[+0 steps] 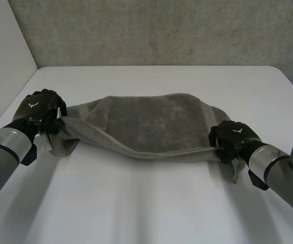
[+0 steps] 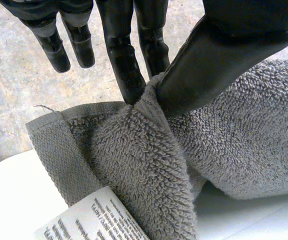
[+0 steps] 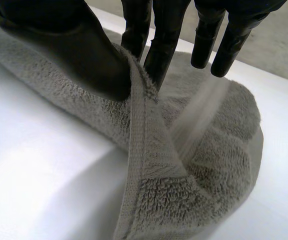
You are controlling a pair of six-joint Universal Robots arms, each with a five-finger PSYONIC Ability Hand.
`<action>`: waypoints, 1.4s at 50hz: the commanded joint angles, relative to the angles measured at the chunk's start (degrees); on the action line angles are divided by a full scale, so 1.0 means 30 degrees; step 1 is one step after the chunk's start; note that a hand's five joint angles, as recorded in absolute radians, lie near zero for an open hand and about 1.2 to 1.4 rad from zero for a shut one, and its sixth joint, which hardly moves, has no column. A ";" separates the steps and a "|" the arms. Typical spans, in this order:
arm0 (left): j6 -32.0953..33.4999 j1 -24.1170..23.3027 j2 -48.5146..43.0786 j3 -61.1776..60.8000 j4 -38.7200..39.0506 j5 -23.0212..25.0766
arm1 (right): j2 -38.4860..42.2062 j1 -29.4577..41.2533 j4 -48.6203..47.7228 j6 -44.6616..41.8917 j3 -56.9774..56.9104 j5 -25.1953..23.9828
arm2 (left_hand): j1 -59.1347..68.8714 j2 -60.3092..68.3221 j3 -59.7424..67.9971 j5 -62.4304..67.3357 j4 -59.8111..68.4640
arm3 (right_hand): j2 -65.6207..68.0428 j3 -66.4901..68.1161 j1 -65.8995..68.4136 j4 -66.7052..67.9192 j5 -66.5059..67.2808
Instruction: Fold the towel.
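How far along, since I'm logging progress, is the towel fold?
Done: the left robot hand pinches the left end of the towel, the right robot hand its right end. In hand: the near edge hangs lifted between them above the table. Left: carry it to the far edge and lay it flat; no finished fold yet.

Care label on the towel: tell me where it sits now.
In the head view, the white care label hangs at the left end of the grey towel, right beside the left hand pinching that corner.
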 commanded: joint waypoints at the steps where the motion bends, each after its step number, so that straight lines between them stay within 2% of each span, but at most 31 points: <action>1: 0.0037 -0.0123 0.0025 0.0129 -0.0089 -0.0188 | 0.0550 0.0034 -0.1041 0.1317 0.0037 0.1696 | 0.1898 0.1046 -0.1104 0.1220 -0.1252 | -0.4299 -0.1008 -0.4556 -0.1450 -0.4715; 9: -0.0051 0.0111 0.0025 0.0188 -0.0059 -0.0217 | 0.1457 -0.0140 -0.1893 0.1230 0.0010 0.2518 | 0.1898 0.1046 -0.1104 0.1220 -0.1252 | -0.8642 -0.1008 -0.8898 -0.1450 -0.9058; 14: -0.0080 0.0580 -0.0004 0.0100 -0.0059 -0.0188 | 0.1722 -0.1018 -0.1923 0.1112 0.0126 0.2519 | 0.1898 0.1046 -0.1104 0.1220 -0.1252 | -0.8591 -0.1008 -0.8847 -0.1450 -0.9007; 26: -0.0080 0.0609 0.0025 0.0100 -0.0059 -0.0247 | 0.0726 -0.1958 -0.1894 0.1112 0.0771 0.2226 | 0.1898 0.1046 -0.1104 0.1220 -0.1252 | -0.7693 -0.1008 -0.7949 -0.1450 -0.8109; 28: -0.0109 0.0609 0.0025 0.0100 -0.0059 -0.0247 | 0.0638 -0.1929 -0.1923 0.1054 0.1121 0.2080 | 0.1898 0.1046 -0.1104 0.1220 -0.1252 | -0.4130 -0.1008 -0.4387 -0.1450 -0.4546; 29: -0.0109 0.0609 0.0025 0.0071 -0.0059 -0.0247 | 0.0638 -0.1929 -0.1923 0.1054 0.1123 0.2080 | 0.1898 0.1046 -0.1104 0.1220 -0.1252 | -0.4105 -0.1008 -0.4361 -0.1450 -0.4520; 30: -0.0109 0.0609 0.0054 0.0041 -0.0059 -0.0276 | 0.0638 -0.1929 -0.1952 0.1054 0.1268 0.1877 | 0.1898 0.1046 -0.1104 0.1220 -0.1252 | -0.1218 -0.1008 -0.1474 -0.1450 -0.1634; 31: -0.0109 0.0609 0.0055 0.0041 -0.0059 -0.0276 | 0.0638 -0.1929 -0.1953 0.1054 0.1269 0.1875 | 0.1898 0.1046 -0.1104 0.1220 -0.1252 | -0.1189 -0.1008 -0.1445 -0.1450 -0.1605; 32: -0.0109 0.0609 0.0084 0.0012 -0.0059 -0.0276 | 0.0638 -0.1929 -0.2011 0.1054 0.1356 0.1555 | 0.1898 0.1046 -0.1104 0.1220 -0.1252 | 0.1456 -0.1008 0.1200 -0.1450 0.1040; 34: -0.0138 0.0609 0.0171 0.0012 -0.0117 -0.0276 | 0.0638 -0.1929 -0.2011 0.1054 0.1386 0.0937 | 0.1898 0.1046 -0.1104 0.1220 -0.1252 | 0.1483 -0.1008 0.1226 -0.1450 0.1067; 36: -0.0138 0.0609 0.0289 -0.0018 -0.0177 -0.0276 | 0.0551 -0.1987 -0.1837 0.1054 0.1357 -0.0666 | 0.1898 0.1046 -0.1104 0.1220 -0.1252 | 0.1483 -0.1008 0.1226 -0.1450 0.1067; 39: -0.0138 0.0609 0.0494 -0.0076 -0.0294 -0.0247 | 0.0375 -0.2017 -0.1718 0.0966 0.1298 -0.1436 | 0.1898 0.1046 -0.1104 0.1220 -0.1252 | 0.1483 -0.1008 0.1226 -0.1450 0.1067; 41: -0.0138 0.0609 0.0611 -0.0076 -0.0294 -0.0217 | -0.0412 -0.2104 -0.0933 0.0209 0.0920 -0.2923 | 0.1898 0.1046 -0.1104 0.1220 -0.1252 | 0.1483 -0.1008 0.1226 -0.1450 0.1067; 42: -0.0109 0.0609 0.0814 -0.0192 -0.0323 -0.0159 | -0.0416 -0.2105 -0.0927 0.0204 0.0918 -0.2930 | 0.1898 0.1046 -0.1104 0.1220 -0.1252 | 0.1483 -0.1008 0.1226 -0.1450 0.1067; 44: 0.0067 0.0609 0.1080 -0.0428 -0.0382 -0.0100 | -0.1350 -0.2571 0.1287 -0.1806 0.0102 -0.3747 | 0.1898 0.1046 -0.1104 0.1220 -0.1252 | 0.1483 -0.1008 0.1226 -0.1450 0.1067; 45: 0.0125 0.0609 0.1312 -0.0573 -0.0440 -0.0042 | -0.1354 -0.2573 0.1299 -0.1817 0.0097 -0.3750 | 0.1898 0.1046 -0.1104 0.1220 -0.1252 | 0.1483 -0.1008 0.1226 -0.1450 0.1067; 46: 0.0154 0.0609 0.1459 -0.0574 -0.0585 -0.0013 | -0.1644 -0.2863 0.2721 -0.3181 -0.0541 -0.3896 | 0.1898 0.1046 -0.1104 0.1220 -0.1252 | 0.1483 -0.1008 0.1226 -0.1450 0.1067; 47: 0.0155 0.0609 0.1461 -0.0574 -0.0587 -0.0012 | -0.1647 -0.2866 0.2735 -0.3194 -0.0547 -0.3897 | 0.1898 0.1046 -0.1104 0.1220 -0.1252 | 0.1483 -0.1008 0.1226 -0.1450 0.1067; 49: 0.0184 0.0551 0.1490 -0.0516 -0.0850 -0.0012 | -0.1385 -0.2896 0.4952 -0.6022 -0.1801 -0.3839 | 0.1898 0.1046 -0.1104 0.1220 -0.1252 | 0.1483 -0.1008 0.1226 -0.1450 0.1067; 50: 0.0184 0.0580 0.1461 -0.0371 -0.1198 -0.0012 | -0.1383 -0.2896 0.4961 -0.6036 -0.1807 -0.3838 | 0.1898 0.1046 -0.1104 0.1220 -0.1252 | 0.1483 -0.1008 0.1226 -0.1450 0.1067; 52: 0.0184 0.0551 0.1344 -0.0164 -0.1583 0.0017 | -0.0626 -0.2866 0.6420 -0.8224 -0.3089 -0.3082 | 0.1898 0.1046 -0.1104 0.1220 -0.1252 | 0.1483 -0.1008 0.1226 -0.1450 0.1067; 53: 0.0213 0.0522 0.1141 0.0039 -0.1902 0.0017 | -0.0622 -0.2866 0.6426 -0.8233 -0.3096 -0.3077 | 0.1898 0.1046 -0.1104 0.1220 -0.1252 | 0.1483 -0.1008 0.1226 -0.1450 0.1067; 54: 0.0387 0.0521 0.0791 0.0302 -0.2137 -0.0012 | 0.0017 -0.2779 0.6745 -0.8785 -0.3734 -0.2178 | 0.1898 0.1046 -0.1104 0.1220 -0.1252 | 0.1483 -0.1008 0.1226 -0.1450 0.1067; 55: 0.0389 0.0521 0.0787 0.0305 -0.2139 -0.0012 | 0.0023 -0.2778 0.6749 -0.8790 -0.3741 -0.2169 | 0.1898 0.1046 -0.1104 0.1220 -0.1252 | 0.1483 -0.1008 0.1226 -0.1450 0.1067; 57: 0.1466 0.0492 -0.0117 0.0800 -0.2460 -0.0012 | 0.0811 -0.2429 0.6604 -0.9227 -0.4529 -0.0390 | 0.1898 0.1046 -0.1104 0.1220 -0.1252 | 0.1483 -0.1008 0.1226 -0.1450 0.1067; 60: 0.2293 0.0404 -0.0473 0.0979 -0.2667 -0.0042 | 0.1513 -0.1786 0.5903 -0.9259 -0.4794 0.0495 | 0.1898 0.1046 -0.1104 0.1220 -0.1252 | 0.1483 -0.1008 0.1226 -0.1450 0.1067; 62: 0.3955 0.0404 -0.1259 0.1387 -0.3016 -0.0129 | 0.1923 -0.1492 0.5580 -0.9404 -0.4853 0.0498 | 0.1898 0.1046 -0.1104 0.1220 -0.1252 | 0.1483 -0.1008 0.1226 -0.1450 0.1067; 65: 0.5072 0.0288 -0.2226 0.2146 -0.3310 -0.0246 | 0.2540 -0.1052 0.5139 -0.9639 -0.5232 0.0527 | 0.1898 0.1046 -0.1104 0.1220 -0.1252 | 0.1483 -0.1008 0.1226 -0.1450 0.1067; 68: 0.5311 0.0199 -0.2699 0.2736 -0.3370 -0.0276 | 0.2951 -0.0933 0.4875 -0.9640 -0.6458 0.0556 | 0.1898 0.1046 -0.1104 0.1220 -0.1252 | 0.1483 -0.1008 0.1226 -0.1450 0.1067; 70: 0.5369 -0.0151 -0.3894 0.4746 -0.3486 -0.0334 | 0.3185 -0.0817 0.4555 -0.9437 -0.7335 0.0527 | 0.1898 0.1046 -0.1104 0.1220 -0.1252 | 0.1483 -0.1008 0.1226 -0.1450 0.1067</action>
